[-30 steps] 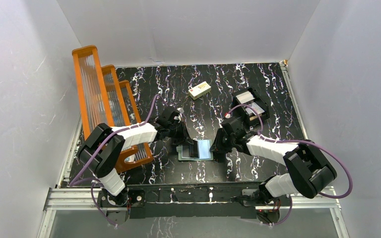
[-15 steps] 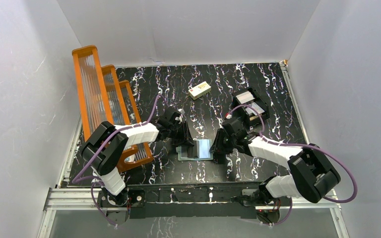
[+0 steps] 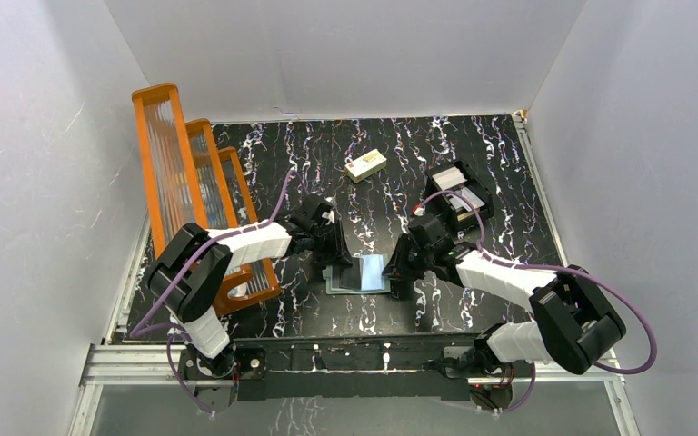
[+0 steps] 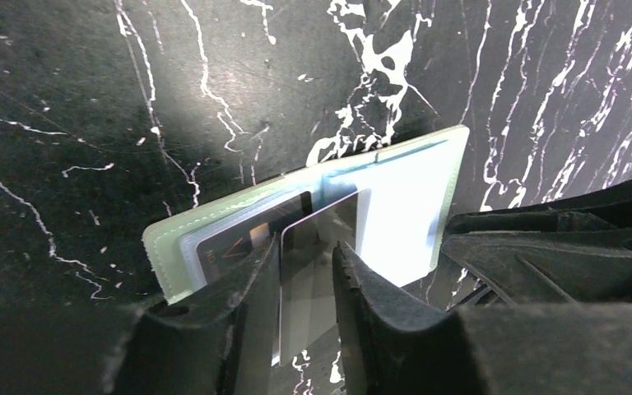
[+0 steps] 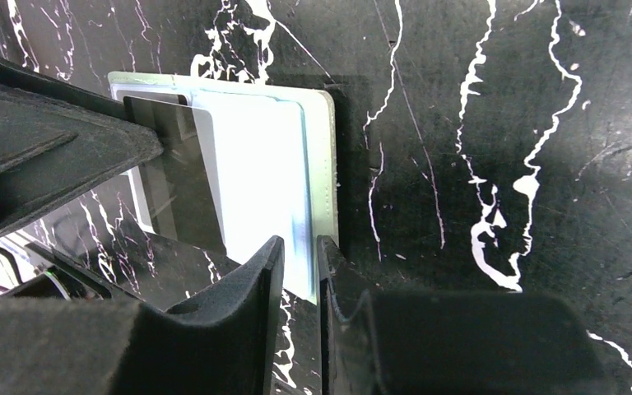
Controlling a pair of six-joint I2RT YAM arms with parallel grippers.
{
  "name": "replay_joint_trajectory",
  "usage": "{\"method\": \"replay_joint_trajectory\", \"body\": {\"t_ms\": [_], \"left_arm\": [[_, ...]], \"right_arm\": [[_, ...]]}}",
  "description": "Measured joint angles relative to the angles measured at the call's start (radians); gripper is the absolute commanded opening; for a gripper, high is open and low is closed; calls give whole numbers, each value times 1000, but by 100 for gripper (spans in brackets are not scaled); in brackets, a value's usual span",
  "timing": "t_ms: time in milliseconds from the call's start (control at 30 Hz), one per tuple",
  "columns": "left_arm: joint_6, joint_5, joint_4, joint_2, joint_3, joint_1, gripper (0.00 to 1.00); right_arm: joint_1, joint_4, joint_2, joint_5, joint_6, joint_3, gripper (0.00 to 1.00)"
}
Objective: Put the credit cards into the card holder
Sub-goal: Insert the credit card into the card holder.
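Top external view: the card holder lies open on the table between both arms, a credit card partly in its pocket. The cream block, black tray and orange rack stand well apart. The left gripper straddles the card with its fingers parted. The right gripper is closing on the holder's edge.

Card blurry, maybe see-thru.

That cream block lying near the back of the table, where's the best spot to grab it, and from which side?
Probably across its two long sides, near the middle, coming straight down from above. The cream block lies flat on the table at a slant, and its long sides sit closer together than its ends, so the jaws should be turned to match that slant.
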Motion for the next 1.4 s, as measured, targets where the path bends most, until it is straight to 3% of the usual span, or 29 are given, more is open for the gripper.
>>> {"method": "replay_joint_trajectory", "body": {"t_ms": [267, 1033, 1067, 1200, 1400], "left_arm": [[-24, -29, -18, 1, 0, -17, 0], [-157, -156, 94, 6, -32, -79, 0], [-163, -161, 101, 6, -33, -85, 0], [-193, -173, 126, 3, -46, -104, 20], [-203, -176, 108, -21, -57, -110, 33]], "right_arm": [[0, 19, 0, -1, 8, -7, 28], [0, 116, 2, -37, 53, -87, 26], [0, 118, 2, -37, 56, -89, 26], [-1, 127, 1, -37, 60, -94, 25], [0, 137, 1, -37, 64, -98, 25]]}}
